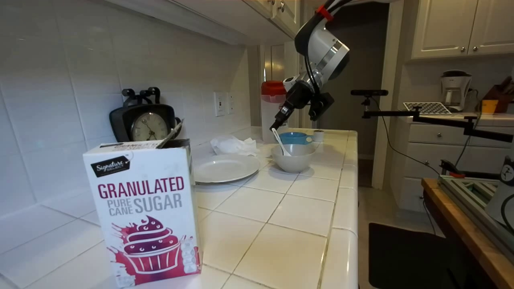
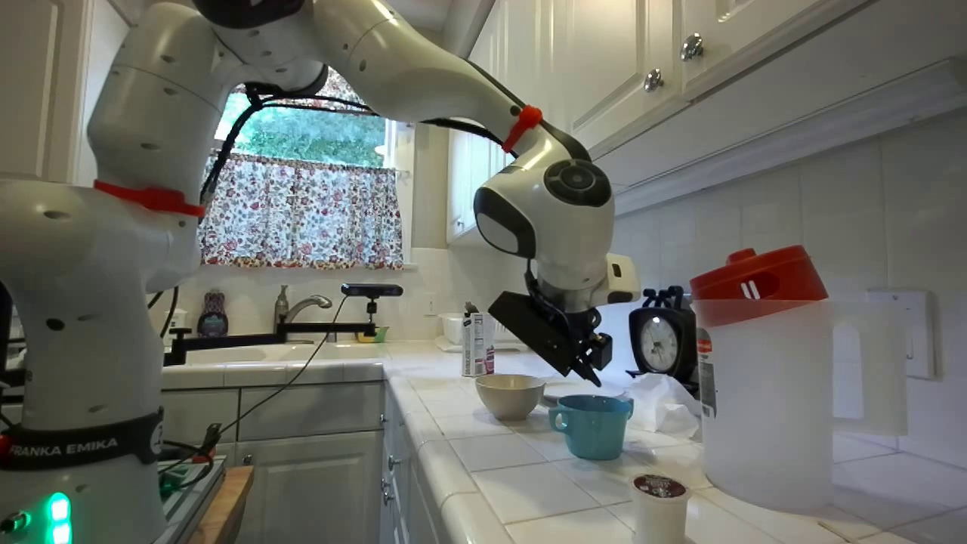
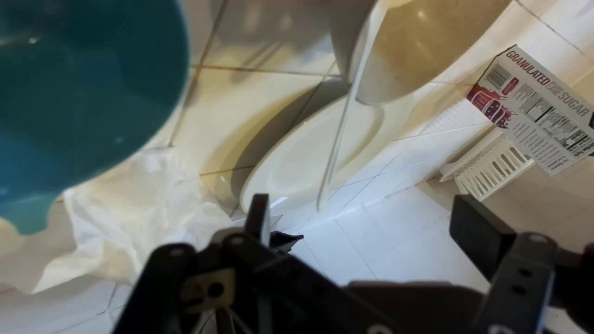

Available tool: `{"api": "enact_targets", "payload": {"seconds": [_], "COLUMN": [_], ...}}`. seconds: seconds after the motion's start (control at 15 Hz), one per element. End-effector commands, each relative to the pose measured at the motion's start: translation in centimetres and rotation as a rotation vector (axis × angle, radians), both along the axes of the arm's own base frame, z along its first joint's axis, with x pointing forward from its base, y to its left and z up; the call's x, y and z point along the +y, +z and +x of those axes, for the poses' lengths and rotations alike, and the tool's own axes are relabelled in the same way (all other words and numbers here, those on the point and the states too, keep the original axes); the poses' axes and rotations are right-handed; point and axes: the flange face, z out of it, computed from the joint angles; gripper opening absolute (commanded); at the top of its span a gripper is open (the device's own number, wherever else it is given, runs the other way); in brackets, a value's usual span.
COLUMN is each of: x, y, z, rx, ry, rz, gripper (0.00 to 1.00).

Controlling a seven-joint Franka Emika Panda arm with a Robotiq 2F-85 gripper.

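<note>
And here's the black 2-fingered gripper [image 3: 364, 218], tilted nose-down over the white-tiled counter [image 1: 303, 212], jaws spread wide and nothing in its grasp! Right by its tips: the slim, white, plastic-looking spoon [image 1: 280, 141], leaning in the round cream bowl [image 1: 295, 162], handle end uppermost. Now look at the line: in the wrist view, its long axis runs from the bowl down towards the gap between the 2 fingers, handle end closer to the finger on that view's left. Touching? I cannot tell! Near the bowl, the blue 2-handled cup [image 2: 595, 431] and the round white plate [image 1: 225, 170].
</note>
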Motion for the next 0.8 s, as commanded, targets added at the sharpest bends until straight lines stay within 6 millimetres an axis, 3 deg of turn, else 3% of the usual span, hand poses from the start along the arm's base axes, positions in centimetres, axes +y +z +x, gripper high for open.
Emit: {"api": "enact_targets", "payload": {"seconds": [0.0, 0.2, 0.27, 0.33, 0.4, 0.53, 0.6, 0.73], "x": [-0.2, -0.1, -0.1, -0.1, -0.3, -0.6, -0.7, -0.9], "y": [-0.3, -0.7, -0.8, -1.0, -1.1, -1.3, -1.5, -1.7], "z": [0.5, 0.3, 0.2, 0.1, 0.1, 0.0, 0.0, -0.1], "rx": [-0.026, -0.013, -0.012, -0.010, -0.007, -0.005, -0.005, -0.005], "ry": [0.020, 0.028, 0.027, 0.025, 0.024, 0.020, 0.018, 0.016], "rz": [0.035, 0.045, 0.051, 0.055, 0.059, 0.061, 0.063, 0.067], "gripper": [1.00, 0.98, 0.90, 0.90, 0.79, 0.78, 0.71, 0.70]}}
